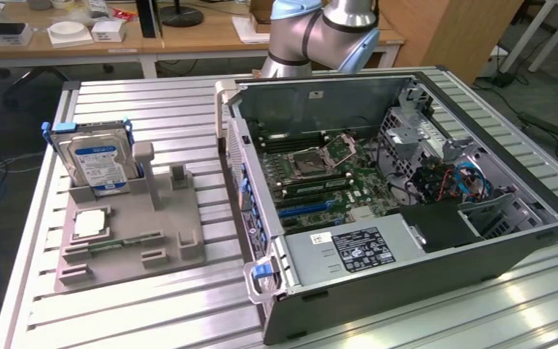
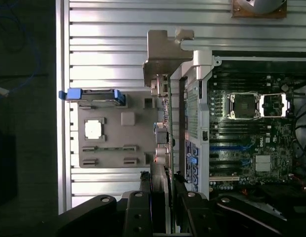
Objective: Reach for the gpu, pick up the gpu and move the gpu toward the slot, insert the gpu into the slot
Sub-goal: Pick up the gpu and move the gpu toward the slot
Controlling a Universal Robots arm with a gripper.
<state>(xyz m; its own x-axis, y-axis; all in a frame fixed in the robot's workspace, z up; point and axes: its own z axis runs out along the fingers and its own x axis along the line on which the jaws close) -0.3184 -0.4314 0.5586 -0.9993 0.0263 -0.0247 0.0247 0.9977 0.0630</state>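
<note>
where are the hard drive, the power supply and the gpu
hard drive point(image 1: 99, 166): exterior view, on its blue label
power supply point(image 1: 354, 249): exterior view, on its black sticker
gpu point(image 2: 161, 197): wrist view, on its thin dark edge

Pincer point(image 2: 162, 185) clamped on edge-on gpu point(image 2: 161, 136), grey fixture point(image 2: 138, 148) with hard drive point(image 2: 93, 96), open computer case point(image 2: 193, 118) alongside

Gripper point(image 2: 163, 180) tight on gpu point(image 2: 160, 138)
</note>
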